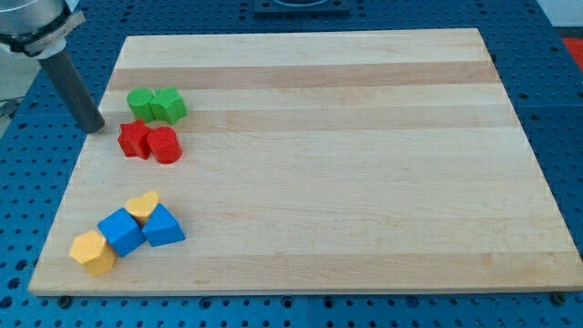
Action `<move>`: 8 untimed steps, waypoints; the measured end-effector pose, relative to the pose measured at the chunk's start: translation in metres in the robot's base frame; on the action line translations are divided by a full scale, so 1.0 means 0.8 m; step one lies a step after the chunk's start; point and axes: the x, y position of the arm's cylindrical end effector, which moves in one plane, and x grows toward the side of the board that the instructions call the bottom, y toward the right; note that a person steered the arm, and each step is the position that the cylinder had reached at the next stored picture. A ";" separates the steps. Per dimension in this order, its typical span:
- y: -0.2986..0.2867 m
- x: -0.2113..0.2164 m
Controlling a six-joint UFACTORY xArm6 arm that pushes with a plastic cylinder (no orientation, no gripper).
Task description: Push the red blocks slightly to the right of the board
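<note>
Two red blocks sit together at the board's left side: a red star-shaped block (134, 138) and, touching its right side, a red cylinder (165, 144). My tip (94, 128) is at the board's left edge, a short way to the left of the red star and slightly above it in the view, not touching it. The dark rod rises from the tip toward the view's top left corner.
Two green blocks (156, 105) sit touching just above the red pair. At the lower left lie a yellow heart (143, 206), a blue cube (120, 231), a blue triangular block (163, 226) and a yellow hexagonal block (92, 251). The wooden board (364, 182) lies on a blue perforated table.
</note>
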 end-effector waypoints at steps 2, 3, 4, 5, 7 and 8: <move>0.017 0.048; 0.070 0.048; 0.126 0.048; 0.171 0.048; 0.151 0.056; 0.080 0.090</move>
